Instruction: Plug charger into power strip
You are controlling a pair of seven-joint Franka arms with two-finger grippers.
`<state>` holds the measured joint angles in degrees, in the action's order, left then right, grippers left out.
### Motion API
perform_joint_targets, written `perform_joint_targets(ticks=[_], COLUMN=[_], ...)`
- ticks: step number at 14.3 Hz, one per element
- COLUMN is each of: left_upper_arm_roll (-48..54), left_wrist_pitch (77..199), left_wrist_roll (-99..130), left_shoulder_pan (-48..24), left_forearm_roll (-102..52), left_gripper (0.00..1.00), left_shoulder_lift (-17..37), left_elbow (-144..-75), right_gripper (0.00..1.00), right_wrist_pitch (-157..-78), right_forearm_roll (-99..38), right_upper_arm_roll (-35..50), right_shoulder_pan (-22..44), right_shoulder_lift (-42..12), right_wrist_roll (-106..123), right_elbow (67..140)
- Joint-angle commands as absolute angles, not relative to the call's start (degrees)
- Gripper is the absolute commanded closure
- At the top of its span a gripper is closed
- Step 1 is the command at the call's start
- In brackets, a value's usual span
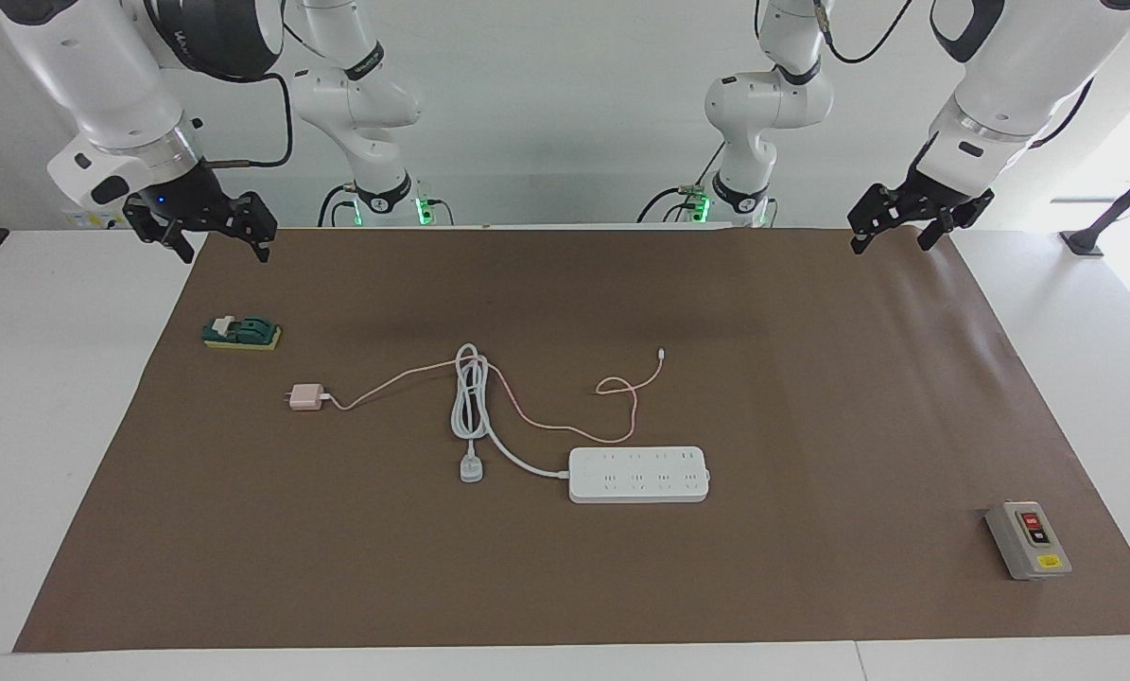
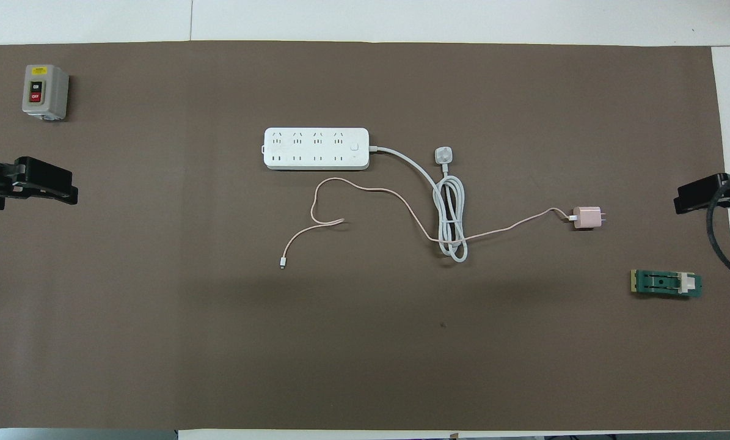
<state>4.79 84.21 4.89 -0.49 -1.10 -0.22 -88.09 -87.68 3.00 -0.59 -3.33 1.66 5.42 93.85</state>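
The charger (image 1: 304, 397) (image 2: 586, 217), a small pale-pink cube, lies on the brown mat toward the right arm's end of the table. Its thin pink cable (image 1: 527, 422) (image 2: 365, 186) winds across the mat and passes through the coiled white cord (image 1: 469, 397). The power strip (image 1: 638, 475) (image 2: 316, 148), a long white bar with rows of sockets, lies flat mid-table, farther from the robots than the charger. My right gripper (image 1: 224, 252) (image 2: 687, 198) hangs open over the middle of the mat's right edge. My left gripper (image 1: 893, 242) (image 2: 64, 190) hangs open over the mat's edge at its own end. Neither holds anything.
The strip's white round plug (image 1: 471, 470) (image 2: 445, 155) rests beside the coil. A grey box with red and black buttons (image 1: 1028, 539) (image 2: 45, 91) sits toward the left arm's end, farthest from the robots. A green and yellow block (image 1: 242, 333) (image 2: 666, 283) lies near the right gripper.
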Motion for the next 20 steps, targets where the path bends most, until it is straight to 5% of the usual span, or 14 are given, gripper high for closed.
perform_joint_targets(ticks=[1, 12, 20], left_upper_arm_roll=[4.4, 4.2, 4.2], left_wrist_pitch=[83.6, 83.4, 83.5], left_wrist_roll=[4.5, 3.8, 3.4], left_shoulder_pan=[-0.8, -0.5, 0.1], left_forearm_roll=[-1.5, -1.1, -1.1], left_gripper=[0.00, 0.00, 0.00], left_shoulder_lift=[-1.8, -1.1, -1.1], left_elbow=[-89.6, -89.3, -89.2], right_gripper=[0.00, 0.00, 0.00], right_wrist_pitch=[-88.5, -88.4, -95.4], right_forearm_roll=[3.6, 2.6, -4.1], right_upper_arm_roll=[-0.4, -0.4, -0.9], right_shoulder_pan=[-3.6, -4.0, -9.7], right_shoulder_lift=[2.9, 3.3, 6.0], right_wrist_roll=[4.4, 4.2, 3.9], right_elbow=[95.4, 95.6, 108.0])
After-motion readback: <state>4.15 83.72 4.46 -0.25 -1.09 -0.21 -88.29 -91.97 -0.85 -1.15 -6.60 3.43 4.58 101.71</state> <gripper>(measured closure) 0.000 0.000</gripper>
